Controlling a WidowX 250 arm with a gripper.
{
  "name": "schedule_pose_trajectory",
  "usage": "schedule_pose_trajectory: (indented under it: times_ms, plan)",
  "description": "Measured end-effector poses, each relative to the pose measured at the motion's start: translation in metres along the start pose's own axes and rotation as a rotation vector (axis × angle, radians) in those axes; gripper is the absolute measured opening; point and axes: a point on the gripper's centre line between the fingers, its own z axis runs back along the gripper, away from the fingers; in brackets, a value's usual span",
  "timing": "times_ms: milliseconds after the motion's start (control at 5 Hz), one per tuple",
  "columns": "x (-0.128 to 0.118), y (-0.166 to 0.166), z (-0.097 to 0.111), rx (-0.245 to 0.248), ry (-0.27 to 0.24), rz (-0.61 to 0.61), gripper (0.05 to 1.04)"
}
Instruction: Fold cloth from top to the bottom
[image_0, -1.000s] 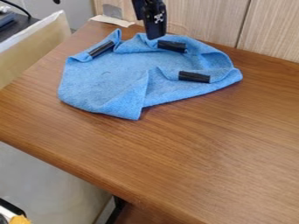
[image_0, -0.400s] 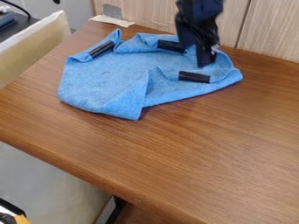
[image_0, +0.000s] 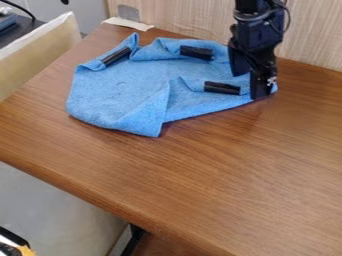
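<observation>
Gripper (image_0: 248, 86) farther right, cloth (image_0: 110, 100) beneath and leftward

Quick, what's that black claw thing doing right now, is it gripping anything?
Gripper: open, its fingers apart at the right end of the blue cloth, not clamped on anything that I can see.

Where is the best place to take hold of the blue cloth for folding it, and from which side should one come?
I would pinch the blue cloth at the pointed tip on its far edge, coming down from above. This tip narrows to a free point, beside the left black piece but not under it, so it should be easier to pinch than the broad, low middle.
</observation>
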Motion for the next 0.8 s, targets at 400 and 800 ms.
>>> schedule_pose_trajectory:
  times_ms: [400,800]
  plan:
    - [0.0105,0.0032,-0.0083,-0.01,-0.009,-0.03,0.69]
    - [0.0064,-0.0001,-0.012,-0.023,0.001,-0.041,0.168]
